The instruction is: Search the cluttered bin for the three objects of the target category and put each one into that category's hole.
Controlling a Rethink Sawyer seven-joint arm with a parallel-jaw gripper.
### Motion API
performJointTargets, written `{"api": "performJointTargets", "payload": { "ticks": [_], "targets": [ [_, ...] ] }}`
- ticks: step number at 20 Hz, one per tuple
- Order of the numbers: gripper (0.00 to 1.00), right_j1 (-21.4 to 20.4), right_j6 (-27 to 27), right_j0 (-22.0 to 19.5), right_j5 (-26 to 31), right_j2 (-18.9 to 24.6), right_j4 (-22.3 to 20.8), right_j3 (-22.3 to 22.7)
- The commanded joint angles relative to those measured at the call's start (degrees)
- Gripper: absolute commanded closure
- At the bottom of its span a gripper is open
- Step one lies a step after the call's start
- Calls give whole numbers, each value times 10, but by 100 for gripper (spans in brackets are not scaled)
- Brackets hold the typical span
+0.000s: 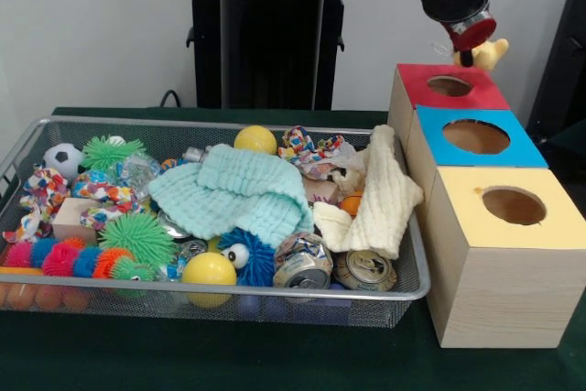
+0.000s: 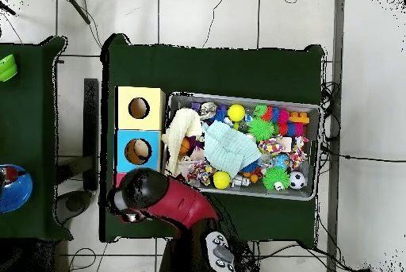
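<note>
One tool [image 1: 473, 54] behind red box [image 1: 430, 96] hole | grips yellow toy [image 1: 492, 52] | bin [image 1: 403, 292] rim well apart

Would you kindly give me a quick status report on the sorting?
Gripper just behind red box hole, holding yellow plush toy. Red hole just in front, unobstructed. Bin full of clutter.

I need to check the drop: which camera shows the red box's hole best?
The front view: the red box shows its whole top and its hole, with the gripper and a yellow toy just behind. Overhead, the arm covers nearly all of that box; only a red sliver shows.
</note>
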Motion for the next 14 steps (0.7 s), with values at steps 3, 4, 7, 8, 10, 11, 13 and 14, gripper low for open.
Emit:
{"api": "performJointTargets", "payload": {
  "ticks": [3,4,7,8,10,11,13,14],
  "targets": [
    [100,81,36,44,-35,-80,-157,-84],
    [100,89,51,57,-60,-101,-172,-102],
    [100,95,62,66,-64,-121,-194,-130],
    [100,95,64,73,-59,-132,-207,-143],
    [100,94,63,82,-63,-146,-225,-158],
    [100,95,64,84,-67,-150,-230,-162],
    [100,99,78,94,-88,-163,-238,-170],
    [100,100,85,96,-96,-167,-239,-173]
  ]
}}
